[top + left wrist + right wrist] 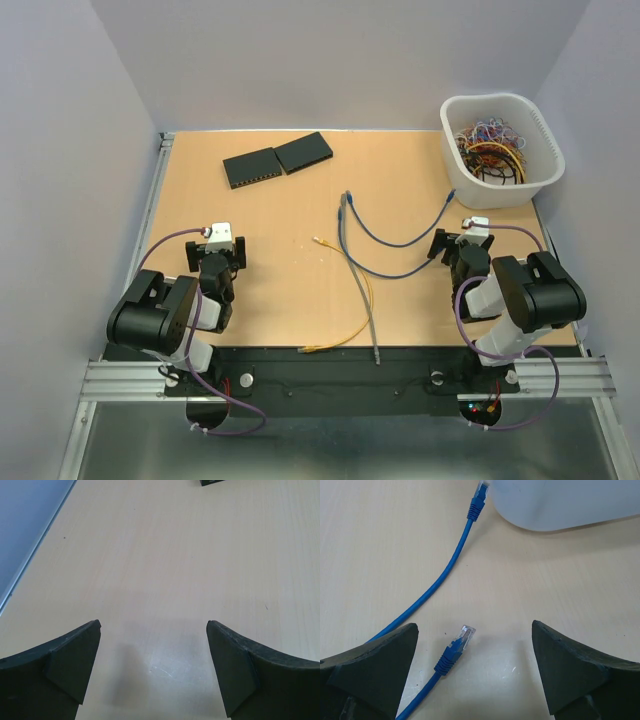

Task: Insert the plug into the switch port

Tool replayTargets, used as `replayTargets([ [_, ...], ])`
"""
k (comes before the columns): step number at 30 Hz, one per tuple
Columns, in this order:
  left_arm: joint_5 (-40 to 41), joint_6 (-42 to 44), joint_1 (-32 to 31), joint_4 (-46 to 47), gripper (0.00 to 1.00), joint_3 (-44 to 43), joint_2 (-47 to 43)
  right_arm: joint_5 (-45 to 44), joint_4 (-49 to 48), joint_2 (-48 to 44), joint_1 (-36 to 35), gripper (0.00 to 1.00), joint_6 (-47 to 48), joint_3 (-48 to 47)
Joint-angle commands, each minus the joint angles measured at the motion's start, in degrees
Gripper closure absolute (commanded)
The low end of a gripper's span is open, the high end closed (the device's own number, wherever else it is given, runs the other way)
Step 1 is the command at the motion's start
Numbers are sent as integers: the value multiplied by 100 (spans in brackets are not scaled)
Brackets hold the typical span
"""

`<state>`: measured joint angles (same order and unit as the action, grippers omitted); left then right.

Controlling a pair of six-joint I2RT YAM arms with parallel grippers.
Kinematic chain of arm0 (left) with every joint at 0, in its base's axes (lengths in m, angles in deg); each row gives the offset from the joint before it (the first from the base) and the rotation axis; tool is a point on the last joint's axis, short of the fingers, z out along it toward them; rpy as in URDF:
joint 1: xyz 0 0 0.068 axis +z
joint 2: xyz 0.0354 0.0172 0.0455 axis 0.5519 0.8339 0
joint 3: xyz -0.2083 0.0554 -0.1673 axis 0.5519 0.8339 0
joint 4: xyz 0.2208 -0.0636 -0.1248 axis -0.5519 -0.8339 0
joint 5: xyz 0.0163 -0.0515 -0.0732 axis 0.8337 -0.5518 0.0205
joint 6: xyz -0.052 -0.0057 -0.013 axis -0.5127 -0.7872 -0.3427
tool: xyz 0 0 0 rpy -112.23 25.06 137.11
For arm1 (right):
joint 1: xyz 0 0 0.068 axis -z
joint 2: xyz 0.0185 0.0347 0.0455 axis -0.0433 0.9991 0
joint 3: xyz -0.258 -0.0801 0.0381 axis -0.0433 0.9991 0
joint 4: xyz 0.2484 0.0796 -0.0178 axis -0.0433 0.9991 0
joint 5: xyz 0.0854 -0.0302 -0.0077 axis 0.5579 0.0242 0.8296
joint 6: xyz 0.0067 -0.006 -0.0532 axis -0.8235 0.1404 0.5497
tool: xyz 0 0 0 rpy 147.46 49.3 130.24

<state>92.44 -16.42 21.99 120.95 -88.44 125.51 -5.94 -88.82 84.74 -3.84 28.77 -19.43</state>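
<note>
Two grippers are involved, and neither holds anything: the left gripper (154, 627) has its jaws spread wide over bare table (280, 270), and the right gripper (475, 625) has its jaws equally wide, with nothing between the pads. The plug (462, 638), a clear-tipped connector on a blue cable (420, 700), lies flat on the table between the right fingers and slightly to the left of centre. The black switch (252, 168) sits at the far left-centre of the table, touching a second switch (303, 152) and well apart from the plug. No step of the task appears to be complete, and the grasp is judged to be the next action. Several faults are possible from this state. Closing off-centre could push the plug sideways or pinch only the boot, leaving the connector free to twist. A second blue plug (476, 502) lies near the white basket (560, 505), so a drift forward could take the wrong end. The latch orientation cannot be read here, and a plug gripped rotated would jam at the port. Carrying the plug across the table drags its cable over the grey cable (372, 325) and the yellow cable (340, 340), which may snag. The switch looks unsecured, so insertion force could slide it unless the left arm braces it.
</note>
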Motion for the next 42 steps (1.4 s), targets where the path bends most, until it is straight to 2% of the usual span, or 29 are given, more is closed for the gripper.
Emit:
replayTargets([
  [1,72,63,8,3108,1,-52,-76,-27,-932,-31,35,0,0,-63],
  [11,72,63,8,3108,1,-52,-76,-27,-932,-31,35,0,-9,-72],
  [15,55,54,26,3100,1,-52,-85,-660,-809,4,35,0,-238,-169],
  [20,152,-147,122,2424,1,-394,-138,-186,-660,-364,44,0,-1,-125],
  [22,178,-227,201,2143,1,-491,-147,-194,83,-723,-131,0,174,-465],
  [23,395,-340,210,2081,1,-553,-147,-194,1262,-1082,-306,0,262,-1007],
  [25,520,-394,219,1967,1,-606,-138,-116,2455,-1331,-413,0,299,-1686],
  [26,512,-403,219,1957,1,-597,-155,85,3374,-1549,-431,0,-24,-1942],
  [28,512,-403,219,1983,1,-606,-147,788,4004,-1761,-571,0,-219,-2435],
  [31,512,-403,219,1966,1,-597,-147,1929,4367,-2192,-905,0,-360,-2805],
  [32,520,-403,219,1966,1,-606,-147,2376,4403,-2254,-923,0,-857,-2875],
  [33,512,-411,219,1966,1,-606,-155,3469,4386,-2359,-923,0,-1314,-3006],
  [35,503,-403,228,1948,1,-624,-155,4276,4298,-2282,-914,0,-2401,-3060],
  [38,346,-525,333,1764,1,-676,-190,5699,3718,-1615,-958,0,-3479,-3200],
  [40,318,-543,377,1755,1,-676,-191,5607,4092,-1272,-976,0,-3709,-3324],
  [42,319,-596,404,1642,1,-711,-199,4987,4542,-1375,-1272,0,-3220,-3447],
])
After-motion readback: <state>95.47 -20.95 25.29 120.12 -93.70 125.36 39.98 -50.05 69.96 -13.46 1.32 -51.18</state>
